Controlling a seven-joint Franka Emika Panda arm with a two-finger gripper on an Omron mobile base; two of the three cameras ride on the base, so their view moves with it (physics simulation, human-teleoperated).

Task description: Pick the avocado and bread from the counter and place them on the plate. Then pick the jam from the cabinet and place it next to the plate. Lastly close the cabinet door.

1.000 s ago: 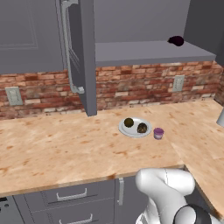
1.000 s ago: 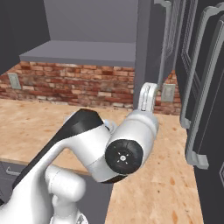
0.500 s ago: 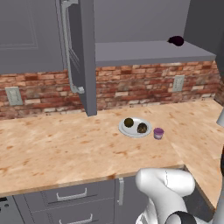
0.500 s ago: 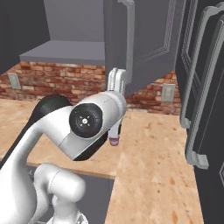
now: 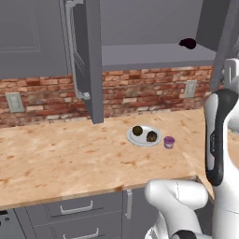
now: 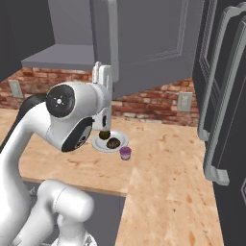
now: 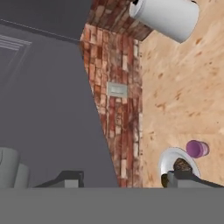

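jaws: the gripper has its two dark tips standing apart, with nothing pinched between them. across the gap you see flat grey panel, brick and counter top.

just outside the jaws: the grey panel is the cabinet door, swung out from the cabinet. in the right base view the hand sits up beside the door's lower edge, close to the bar handle. you cannot tell whether it touches.

further out: the plate lies on the counter, below and well apart from the jaws. the avocado and bread are on it. the jam stands just beside its rim. judgement: only the door closing is left.

risks, as judgement:
- spread tips could hook the bar handle or slide off the panel edge if you push at a slant, and the door would stop short.
- a push near the hinge side gives little leverage, so contact may skid.
- the elbow hangs over the counter near the plate. a wide swing with the door could knock the jam or nudge the plate.
- a dark lump sits on the shelf near its back edge, and a fast close might clip it.
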